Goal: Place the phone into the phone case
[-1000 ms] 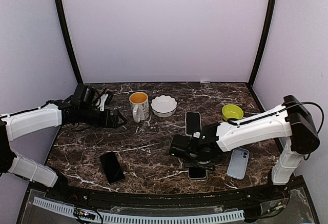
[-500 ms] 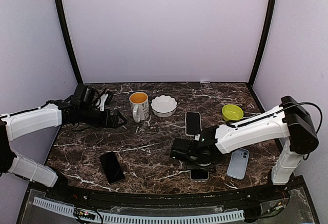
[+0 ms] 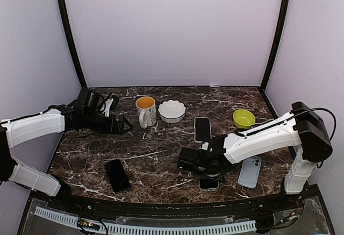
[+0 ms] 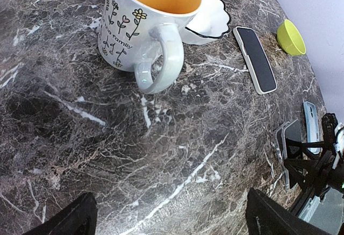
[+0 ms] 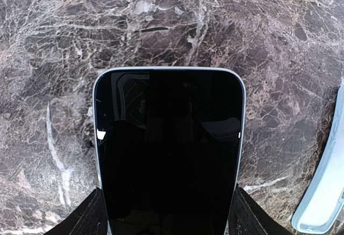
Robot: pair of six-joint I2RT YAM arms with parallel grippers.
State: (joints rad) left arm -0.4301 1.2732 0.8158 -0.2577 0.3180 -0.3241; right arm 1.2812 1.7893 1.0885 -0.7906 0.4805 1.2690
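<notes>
The right gripper [image 5: 165, 200] is closed on the phone [image 5: 169, 154]: its two dark fingers [image 5: 86, 216] press against the phone's long edges, and the black screen faces up between them. In the overhead view the phone pokes out from under the gripper on the near side, low over the marble table [image 3: 161, 154], near the right of centre. Whether it is resting on the table or just off it cannot be told.

The right arm reaches in from its base at the near right corner. Its white forearm runs leftward and slopes down, and the wrist is bent so the gripper points down at the table.

The phone case [image 3: 250, 171], pale blue, lies flat just to the right of the phone and is not touching it.

A second phone [image 3: 202, 128] lies farther back, with a green bowl [image 3: 244, 118] to its right.

The left gripper [image 4: 172, 224] is spread wide with nothing between its fingers, and hovers above the table at the far left. Its arm stretches in from the left side, nearly level. Just beyond it stand an orange-lined mug [image 4: 145, 25] and a white bowl [image 3: 172, 111]. A black phone [image 3: 116, 175] lies near the front left.
</notes>
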